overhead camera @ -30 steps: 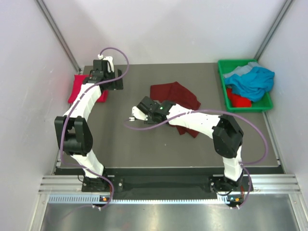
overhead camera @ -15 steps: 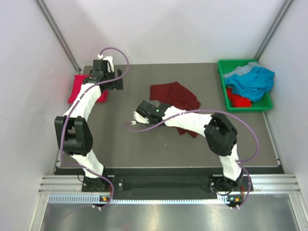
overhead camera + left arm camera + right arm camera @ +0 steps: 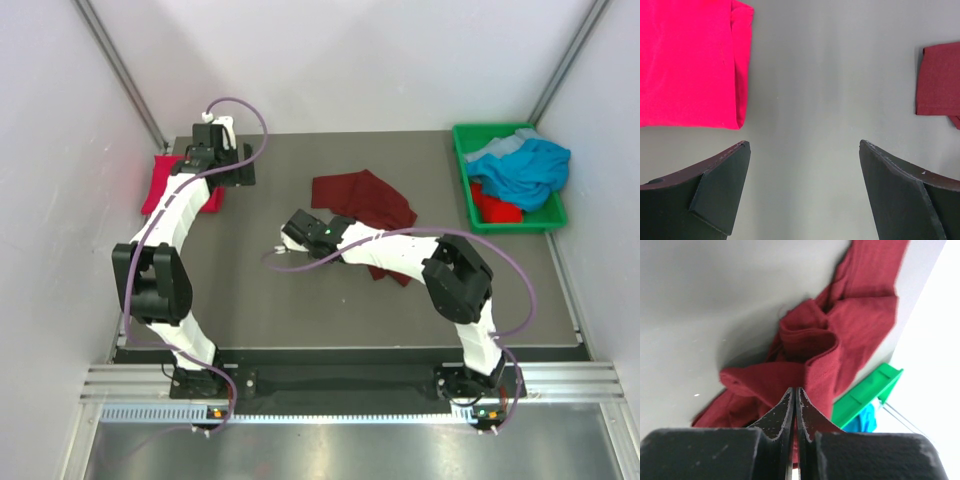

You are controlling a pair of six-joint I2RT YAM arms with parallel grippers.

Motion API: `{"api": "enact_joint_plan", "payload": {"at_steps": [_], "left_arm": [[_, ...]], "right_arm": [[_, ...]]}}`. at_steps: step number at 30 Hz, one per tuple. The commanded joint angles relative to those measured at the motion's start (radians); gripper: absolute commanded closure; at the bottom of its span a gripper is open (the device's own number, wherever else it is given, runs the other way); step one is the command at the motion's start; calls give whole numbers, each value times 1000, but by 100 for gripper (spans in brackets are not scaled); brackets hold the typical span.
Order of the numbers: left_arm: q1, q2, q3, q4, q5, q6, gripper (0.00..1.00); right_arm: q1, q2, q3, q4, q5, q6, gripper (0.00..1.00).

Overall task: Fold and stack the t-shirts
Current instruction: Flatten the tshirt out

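The dark maroon t-shirt (image 3: 365,200) lies crumpled at the table's middle; in the right wrist view it (image 3: 840,335) bunches up in folds around my fingertips. My right gripper (image 3: 338,228) (image 3: 795,390) is shut at its near left edge, pinching cloth. The crimson t-shirt (image 3: 160,185) lies folded flat at the far left, also seen in the left wrist view (image 3: 687,60). My left gripper (image 3: 215,165) (image 3: 802,150) hangs open and empty over bare table just right of it. The teal-blue t-shirt (image 3: 525,165) is heaped in the bin.
The green plastic bin (image 3: 462,180) stands at the far right and also holds a red cloth (image 3: 495,208). Its corner shows in the right wrist view (image 3: 865,390). A corner of the maroon shirt (image 3: 940,80) shows at the left wrist view's right edge. Walls close in on both sides.
My right wrist has shifted slightly right, and the elbow has drawn in. The maroon shirt's outline looks the same. The left arm has not moved.
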State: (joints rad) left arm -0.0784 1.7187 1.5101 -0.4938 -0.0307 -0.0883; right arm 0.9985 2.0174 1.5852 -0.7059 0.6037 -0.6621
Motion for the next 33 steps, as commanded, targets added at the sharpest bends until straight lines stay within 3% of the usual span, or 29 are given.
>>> {"api": "enact_joint_plan", "payload": {"at_steps": [1, 20, 22, 23, 24, 28, 33], "left_arm": [[2, -53, 9, -5, 6, -10, 5], [-3, 1, 25, 6, 75, 27, 6], [-4, 10, 36, 8, 75, 28, 6], [-4, 13, 39, 6, 75, 25, 6], [-4, 15, 44, 6, 74, 25, 6], [-3, 10, 44, 8, 61, 27, 6], [-3, 12, 41, -3, 40, 42, 6]], "right_arm": [[-8, -66, 33, 72, 79, -43, 100], [-262, -224, 351, 70, 47, -153, 100], [-268, -235, 343, -39, -54, -87, 83], [-267, -255, 296, -62, -161, -59, 57], [-267, -262, 261, -75, -200, -35, 50], [-212, -279, 35, -51, -271, -14, 41], [-137, -234, -40, 37, -306, -10, 41]]}}
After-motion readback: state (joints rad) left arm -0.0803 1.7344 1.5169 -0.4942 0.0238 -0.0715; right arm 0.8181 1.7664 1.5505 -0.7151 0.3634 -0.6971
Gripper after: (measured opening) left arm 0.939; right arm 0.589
